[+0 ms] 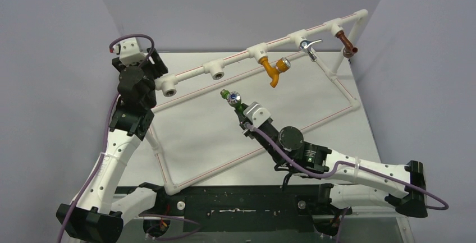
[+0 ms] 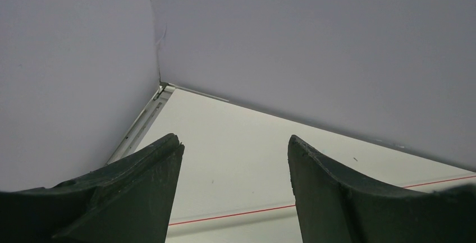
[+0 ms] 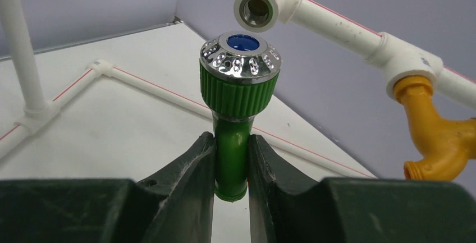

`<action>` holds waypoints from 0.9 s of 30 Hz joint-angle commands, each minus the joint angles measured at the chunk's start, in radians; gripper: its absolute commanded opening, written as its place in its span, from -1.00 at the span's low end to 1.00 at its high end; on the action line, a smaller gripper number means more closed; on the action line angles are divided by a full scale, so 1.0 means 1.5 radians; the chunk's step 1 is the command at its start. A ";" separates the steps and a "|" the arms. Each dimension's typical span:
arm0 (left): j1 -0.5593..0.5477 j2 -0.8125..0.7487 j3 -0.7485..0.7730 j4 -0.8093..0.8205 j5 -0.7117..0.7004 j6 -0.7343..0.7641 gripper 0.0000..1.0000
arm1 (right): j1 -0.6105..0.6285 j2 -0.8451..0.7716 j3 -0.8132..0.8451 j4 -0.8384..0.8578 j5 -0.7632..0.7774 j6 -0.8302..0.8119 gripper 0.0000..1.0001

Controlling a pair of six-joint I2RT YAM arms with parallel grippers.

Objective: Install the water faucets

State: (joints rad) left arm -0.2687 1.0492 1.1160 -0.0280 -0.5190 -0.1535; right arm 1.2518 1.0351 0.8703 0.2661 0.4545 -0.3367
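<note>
My right gripper (image 3: pixel 232 142) is shut on the green water faucet (image 3: pixel 234 114), gripping its spout with the silver knob (image 3: pixel 241 56) pointing up. In the top view the faucet (image 1: pixel 232 98) hangs above the table, a little short of the white pipe rail (image 1: pixel 236 59). An empty threaded socket (image 3: pixel 257 10) sits just above and beyond the knob. My left gripper (image 2: pixel 236 147) is open and empty, raised near the rail's left end (image 1: pixel 168 90), facing the back corner.
An orange tap (image 1: pixel 275 72), a chrome tap (image 1: pixel 309 46) and a copper-brown tap (image 1: pixel 348 46) hang from the rail to the right. Two open sockets (image 1: pixel 216 73) sit left of the orange tap. A white pipe frame (image 1: pixel 348 105) with red stripes lies on the table.
</note>
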 commanded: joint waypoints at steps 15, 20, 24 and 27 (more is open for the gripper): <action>-0.001 -0.003 -0.067 -0.148 0.045 -0.012 0.33 | 0.066 0.093 0.049 0.271 0.157 -0.222 -1.00; -0.001 -0.002 -0.068 -0.149 0.046 -0.012 0.34 | 0.061 0.104 0.062 0.276 0.157 -0.223 -1.00; -0.001 -0.003 -0.069 -0.148 0.046 -0.011 0.34 | 0.050 0.114 0.074 0.264 0.149 -0.213 -1.00; -0.001 -0.003 -0.070 -0.147 0.046 -0.011 0.34 | 0.042 0.118 0.079 0.257 0.144 -0.203 -1.00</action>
State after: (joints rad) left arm -0.2619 1.0370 1.0927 0.0143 -0.4969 -0.1791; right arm 1.3312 1.2053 0.9348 0.5907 0.6697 -0.6510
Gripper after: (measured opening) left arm 0.668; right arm 0.225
